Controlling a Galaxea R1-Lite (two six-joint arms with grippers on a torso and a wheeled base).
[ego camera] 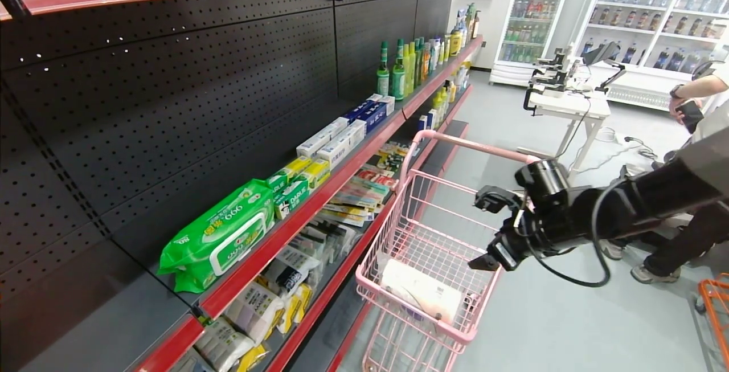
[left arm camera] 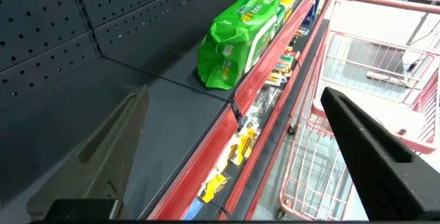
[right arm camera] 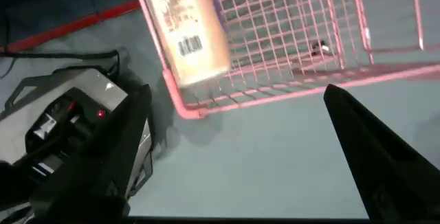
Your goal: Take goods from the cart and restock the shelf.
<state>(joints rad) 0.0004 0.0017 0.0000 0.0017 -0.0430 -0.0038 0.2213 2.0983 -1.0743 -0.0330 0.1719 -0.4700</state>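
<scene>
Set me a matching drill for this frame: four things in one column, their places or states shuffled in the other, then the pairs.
1. green pack
2. white pack
3. green bottles
4. right gripper

A. lying inside the pink cart
B. standing far along the shelf
C. open, outside the cart
D. nearest item of the shelf's row

Pairs: 1-D, 2-A, 3-B, 4-C

A: What print can you find?
B: You get a white lettered label (ego camera: 239, 242) on the green pack (ego camera: 219, 229) on the shelf (ego camera: 296, 225), and a barcode (right arm camera: 189, 46) on the white pack (right arm camera: 184, 18) in the cart (right arm camera: 275, 97).
</scene>
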